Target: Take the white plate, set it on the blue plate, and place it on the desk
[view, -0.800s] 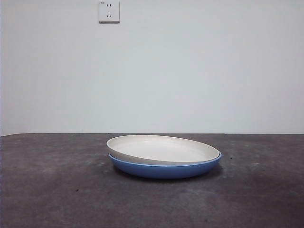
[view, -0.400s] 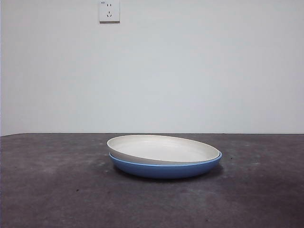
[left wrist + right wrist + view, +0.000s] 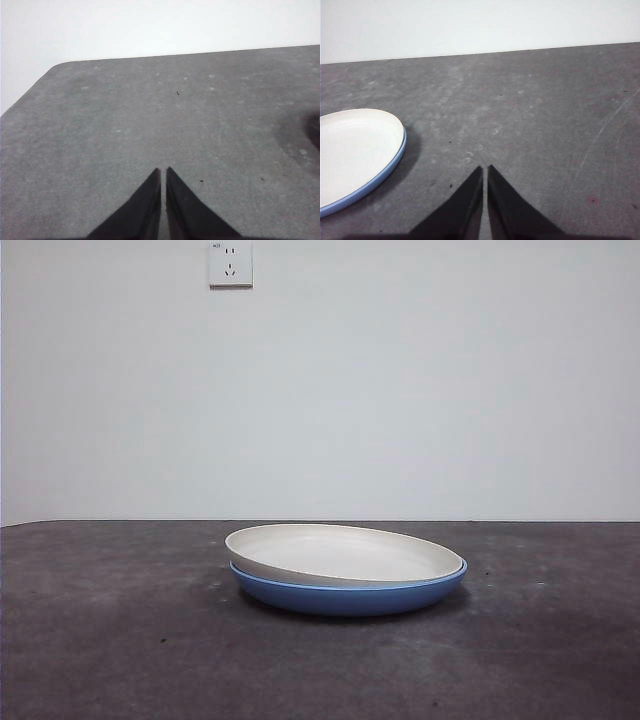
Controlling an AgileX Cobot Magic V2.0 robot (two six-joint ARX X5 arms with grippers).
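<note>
Currently the white plate (image 3: 345,554) sits nested inside the blue plate (image 3: 348,596), slightly tilted, its left rim riding higher above the blue edge than its right. Only a thin blue band shows under the white rim in the right wrist view. The stack rests on the dark grey table (image 3: 110,640), roughly centre in the front view, nothing touching it.

Right gripper (image 3: 485,169): jaws closed tip to tip, holding nothing, hovering over bare table just beside the stacked plates, apart from them.

Left gripper (image 3: 163,171): jaws also closed together, empty, over bare table near a rounded table corner, no plate in its view.

Neither arm shows in the front view. Behind the table, a plain white wall (image 3: 400,390) with a wall socket (image 3: 230,264) high up.
</note>
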